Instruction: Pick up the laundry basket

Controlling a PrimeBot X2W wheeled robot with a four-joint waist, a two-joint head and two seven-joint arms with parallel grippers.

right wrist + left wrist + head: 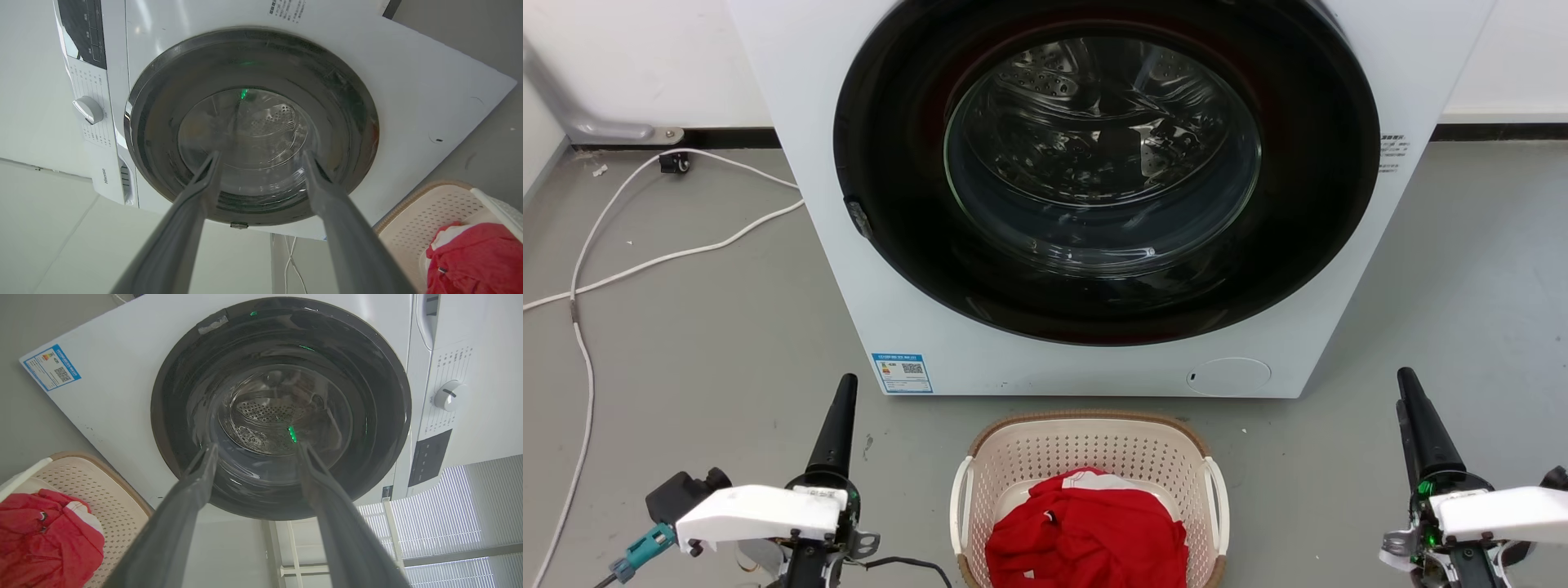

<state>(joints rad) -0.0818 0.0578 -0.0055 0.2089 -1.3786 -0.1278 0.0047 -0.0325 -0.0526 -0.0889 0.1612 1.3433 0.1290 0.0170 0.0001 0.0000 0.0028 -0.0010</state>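
The laundry basket (1086, 447) sits on the floor just in front of the washing machine (849, 245), between the left hand (257, 448) and right hand (261, 155), both empty with fingers apart, so each should probably close on its nearest white side handle (961, 506) and lift evenly.

The left pincer (846, 390) is hovering to the left of the laundry basket (1094, 453) and the right pincer (1408, 385) to its right, both well apart from it. Each is holding its two dark fingers spread, gripping nothing, and pointing past the basket.
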